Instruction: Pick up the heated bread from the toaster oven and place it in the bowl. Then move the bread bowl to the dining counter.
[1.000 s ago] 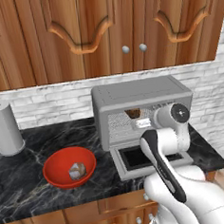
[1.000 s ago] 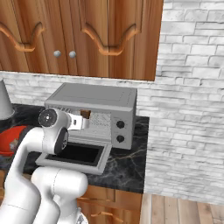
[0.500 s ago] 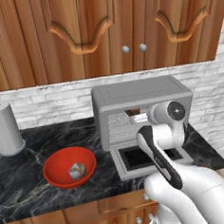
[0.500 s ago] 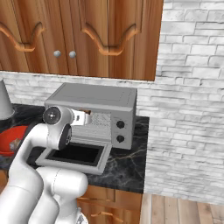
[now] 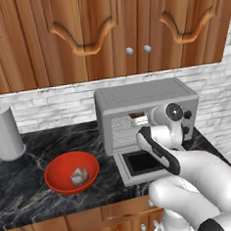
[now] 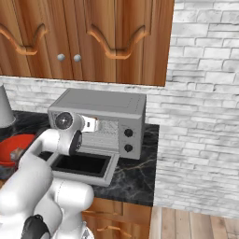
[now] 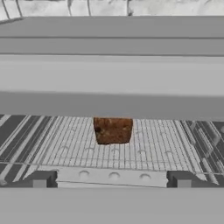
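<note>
Left base view: the toaster oven [image 5: 147,116] stands on the black marble counter [image 5: 23,169] with its glass door [image 5: 141,165] dropped flat. The gripper [image 5: 139,118] reaches into the oven mouth. At about eight o'clock from the oven sits the red bowl [image 5: 71,172], holding only a pale roll [image 5: 79,176]. A grey canister [image 5: 6,131] stands at ten o'clock from the bowl.

Right base view: the gripper [image 6: 93,125] is at the oven [image 6: 100,122] opening, above the lowered door [image 6: 81,167]; the bowl [image 6: 14,148] lies at nine o'clock from the oven.

Hand view: the heated bread [image 7: 113,130] rests on the wire rack [image 7: 78,148], at twelve o'clock from the spread fingertips [image 7: 39,179], which grasp nothing. The chunk is well apart from them, deeper in, its top hidden by the oven's upper frame [image 7: 112,94].

Judgement: the bread looks light, dry and rough, so it should not slip, but it may crumble or compress if squeezed hard. Its blocky shape suggests taking it across the two side faces at mid-height, just above the rack wires.
</note>
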You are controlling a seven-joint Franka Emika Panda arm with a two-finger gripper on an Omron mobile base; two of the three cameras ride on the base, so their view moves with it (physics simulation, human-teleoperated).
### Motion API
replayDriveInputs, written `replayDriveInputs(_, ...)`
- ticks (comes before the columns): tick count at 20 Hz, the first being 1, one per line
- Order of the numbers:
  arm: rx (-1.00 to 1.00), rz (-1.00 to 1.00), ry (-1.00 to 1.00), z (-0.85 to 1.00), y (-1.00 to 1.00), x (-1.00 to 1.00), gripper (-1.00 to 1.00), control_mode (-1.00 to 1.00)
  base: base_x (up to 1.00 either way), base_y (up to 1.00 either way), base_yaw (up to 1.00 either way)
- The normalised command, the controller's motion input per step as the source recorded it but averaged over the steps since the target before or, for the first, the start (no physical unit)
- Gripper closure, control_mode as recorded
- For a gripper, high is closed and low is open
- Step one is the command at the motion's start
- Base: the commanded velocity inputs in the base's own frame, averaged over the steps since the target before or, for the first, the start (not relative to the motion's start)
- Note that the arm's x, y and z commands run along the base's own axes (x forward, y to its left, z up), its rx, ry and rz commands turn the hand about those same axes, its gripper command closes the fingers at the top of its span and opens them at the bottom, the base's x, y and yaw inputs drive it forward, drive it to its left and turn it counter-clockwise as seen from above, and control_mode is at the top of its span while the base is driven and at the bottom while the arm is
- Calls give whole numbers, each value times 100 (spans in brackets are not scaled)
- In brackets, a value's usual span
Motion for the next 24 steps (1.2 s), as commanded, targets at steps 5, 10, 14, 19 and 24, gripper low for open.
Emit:
replayDriveInputs(5,0,0,5,-35,-8,40,-100,-100,0,0,0)
replayDriveInputs(10,0,0,6,-34,-9,43,-100,-100,0,0,0)
replayDriveInputs(14,0,0,7,-22,-5,40,-100,-100,0,0,0)
replayDriveInputs(19,0,-2,5,-17,0,18,-100,-100,0,0,0)
replayDriveInputs(24,0,-4,15,-21,-1,-4,-100,-100,0,0,0)
